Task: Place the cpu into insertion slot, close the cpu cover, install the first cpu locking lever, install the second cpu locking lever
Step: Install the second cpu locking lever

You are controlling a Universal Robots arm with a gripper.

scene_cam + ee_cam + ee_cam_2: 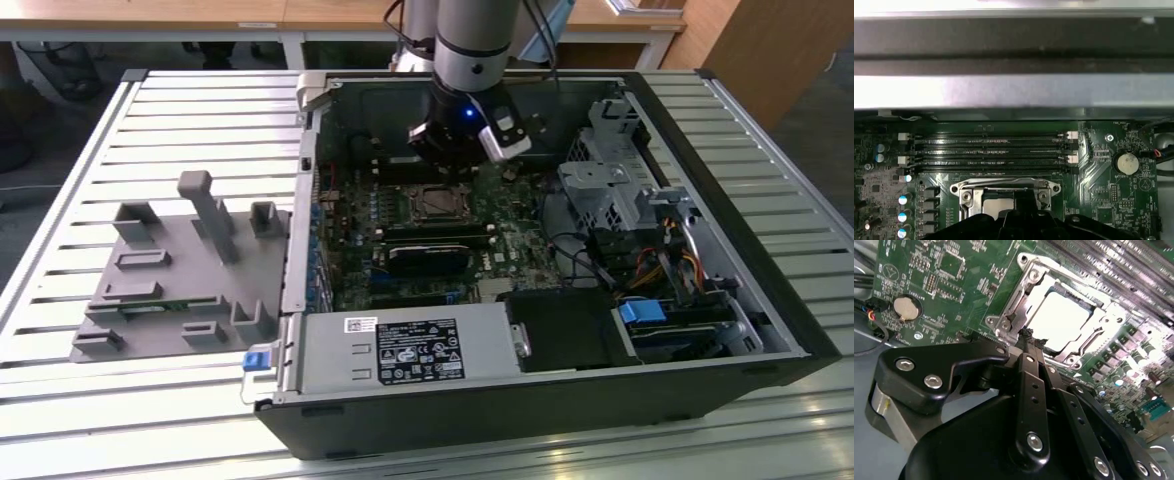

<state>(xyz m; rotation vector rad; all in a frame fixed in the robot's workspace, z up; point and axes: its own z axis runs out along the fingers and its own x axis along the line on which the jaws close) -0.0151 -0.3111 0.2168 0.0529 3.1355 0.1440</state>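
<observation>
Computer case (561,400) lies open on the slatted table (160,120), green board (534,250) facing up; your arm (470,45) comes down into it, gripper (461,165) just above the socket area. In the second wrist view the gripper (1030,340) has its fingertips pressed together with nothing between them, tips right at the edge of the cover (1021,305). Cover looks flat over the slot (1079,347), the chip (1061,320) bright in its window, so chip seated and cover down, I'd judge. Whether the levers are latched I can't tell. For the lever step, keep the closed tips low and at the cover's edge; push along the board, not down on the chip; stay off the memory sticks (989,150) just beside the slot.
</observation>
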